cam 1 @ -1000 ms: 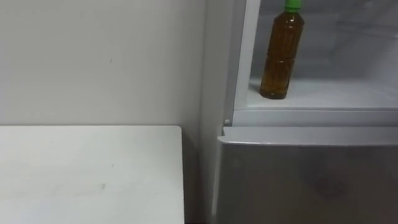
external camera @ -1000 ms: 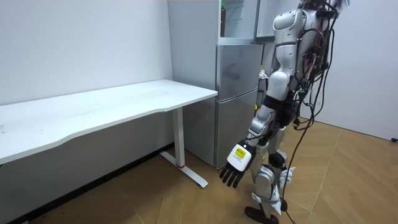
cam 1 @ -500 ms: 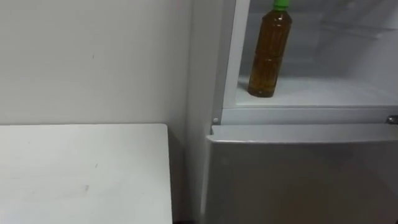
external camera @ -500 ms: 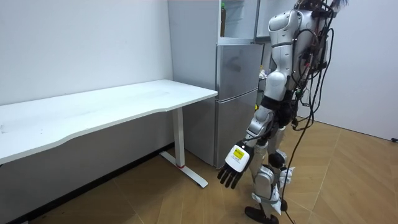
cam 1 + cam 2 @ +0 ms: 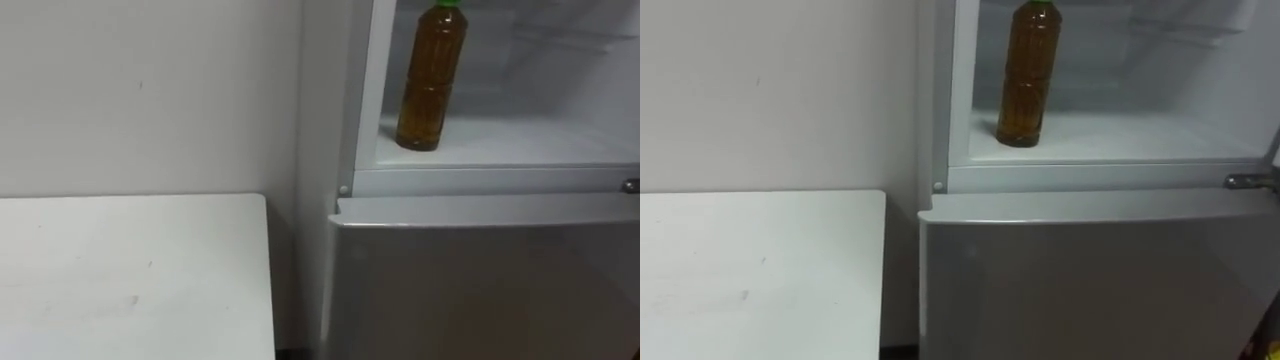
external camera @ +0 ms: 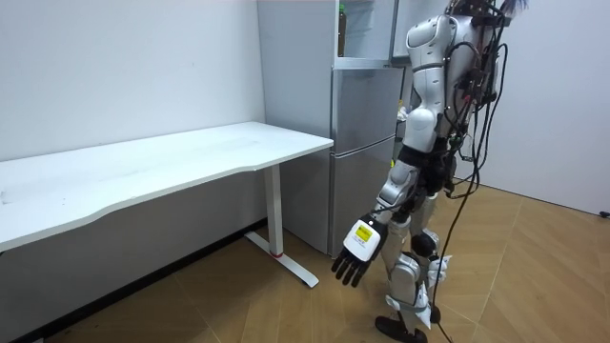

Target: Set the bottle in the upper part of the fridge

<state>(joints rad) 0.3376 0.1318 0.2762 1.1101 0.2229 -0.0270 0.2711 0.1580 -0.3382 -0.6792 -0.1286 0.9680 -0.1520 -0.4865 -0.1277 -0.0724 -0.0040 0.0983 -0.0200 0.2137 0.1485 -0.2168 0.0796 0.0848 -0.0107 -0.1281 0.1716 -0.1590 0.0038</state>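
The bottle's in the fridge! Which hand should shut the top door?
Probably the right: the open upper door stands on the robot's right. The left hand hangs low by its leg, far below it.

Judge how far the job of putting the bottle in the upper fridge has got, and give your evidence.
Done: the bottle stands upright on the shelf of the open upper fridge, with no hand on it. In hand: nothing; in the room view the left hand hangs by the robot's leg, fingers straight. Left: at most closing the fridge, if that is wanted.
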